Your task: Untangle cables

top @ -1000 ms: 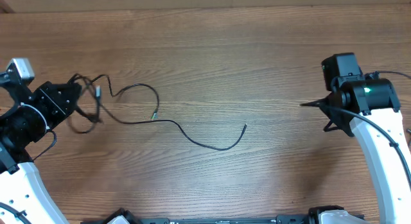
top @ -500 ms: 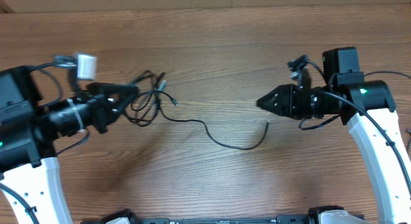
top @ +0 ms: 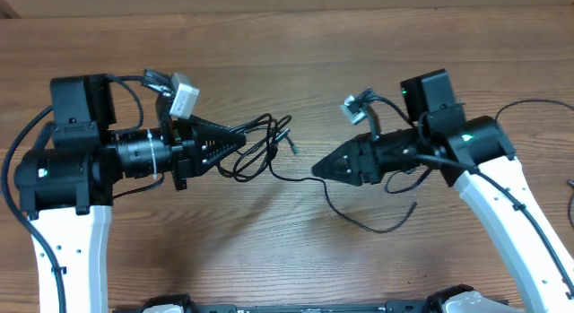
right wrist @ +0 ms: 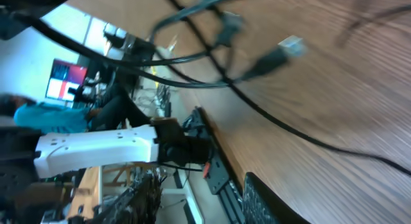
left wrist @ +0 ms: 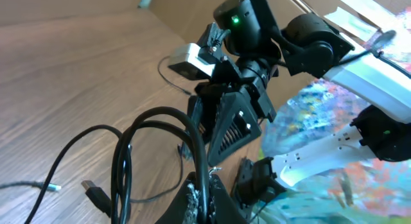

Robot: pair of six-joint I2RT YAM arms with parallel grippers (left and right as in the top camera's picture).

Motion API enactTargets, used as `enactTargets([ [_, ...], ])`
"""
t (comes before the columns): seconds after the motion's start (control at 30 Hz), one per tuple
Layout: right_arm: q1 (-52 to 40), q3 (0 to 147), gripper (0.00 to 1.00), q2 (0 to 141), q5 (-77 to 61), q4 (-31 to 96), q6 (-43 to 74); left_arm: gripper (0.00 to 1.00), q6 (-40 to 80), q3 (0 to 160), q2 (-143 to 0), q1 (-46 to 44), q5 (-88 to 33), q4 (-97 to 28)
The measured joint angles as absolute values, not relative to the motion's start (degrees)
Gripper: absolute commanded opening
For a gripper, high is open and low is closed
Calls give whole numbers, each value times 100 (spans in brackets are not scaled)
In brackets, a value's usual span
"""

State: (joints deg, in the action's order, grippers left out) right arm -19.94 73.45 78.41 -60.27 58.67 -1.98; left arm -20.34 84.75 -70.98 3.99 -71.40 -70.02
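Observation:
The cables are thin black wires. A looped bundle hangs at my left gripper, which is shut on one strand. In the left wrist view the jaws pinch a black wire, with loops above and a plug to the left. One long strand trails right across the table to a free end. My right gripper points left, just above that strand, open and empty. In the right wrist view its fingers are apart, and wires and a plug lie ahead of them.
The wooden table stretches behind both arms. The two grippers face each other, close together at the middle. A thicker black arm cable runs off at the right. The table's front edge shows in the right wrist view.
Both arms have swung in toward the middle. My left gripper has carried the cable bundle to the right, and the trailing strand's free end has shifted right. My right gripper has come down-left near the strand.

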Motion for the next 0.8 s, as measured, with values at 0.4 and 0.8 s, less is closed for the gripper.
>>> enactTargets([
  [0.4,-3074,7343,66,7841,-6099,5054,-978,4,-1081,8475,-7293,336,-7225,-6718],
  [0.8,-3424,7341,100,7839,-4381,5157,-471,54,211,8479,-7343,333,-5039,-7620],
])
